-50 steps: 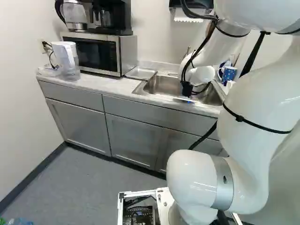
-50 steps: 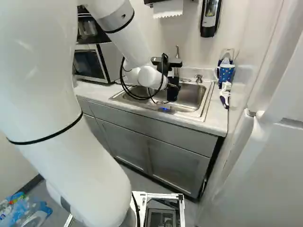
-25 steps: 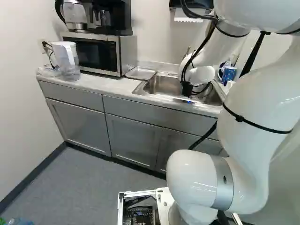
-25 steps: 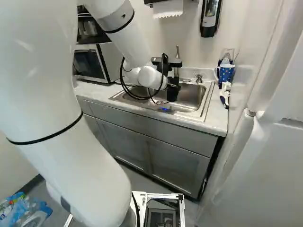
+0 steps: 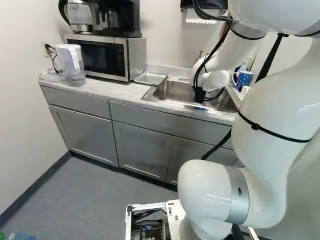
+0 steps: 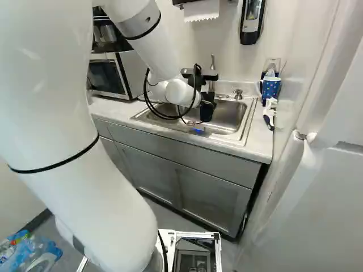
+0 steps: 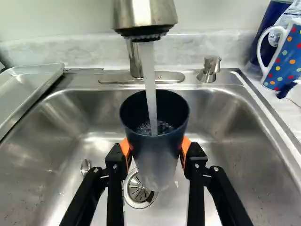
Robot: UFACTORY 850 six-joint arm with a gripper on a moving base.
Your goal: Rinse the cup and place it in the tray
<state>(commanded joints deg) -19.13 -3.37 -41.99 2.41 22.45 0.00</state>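
Observation:
Over the sink (image 6: pixel 232 116), my gripper (image 6: pixel 207 110) shows as a dark shape in the right base view. The wrist view has the gripper (image 7: pixel 155 149) shut on a dark blue cup (image 7: pixel 155 155), its orange pads pressing from two sides. The cup stands upright, mouth up, above the drain. A stream from the faucet (image 7: pixel 145 16) falls into it, and bubbling water shows inside. The metal tray (image 5: pixel 150 78) lies on the counter between microwave and sink; part of it shows in the wrist view.
A dotted blue mug (image 6: pixel 270 88) and a brush (image 6: pixel 269 113) stand and lie on the counter right of the sink. The microwave (image 5: pixel 102 57) and a pitcher (image 5: pixel 71 65) are farther left. A small spoon-like metal piece (image 7: pixel 85 166) lies in the basin.

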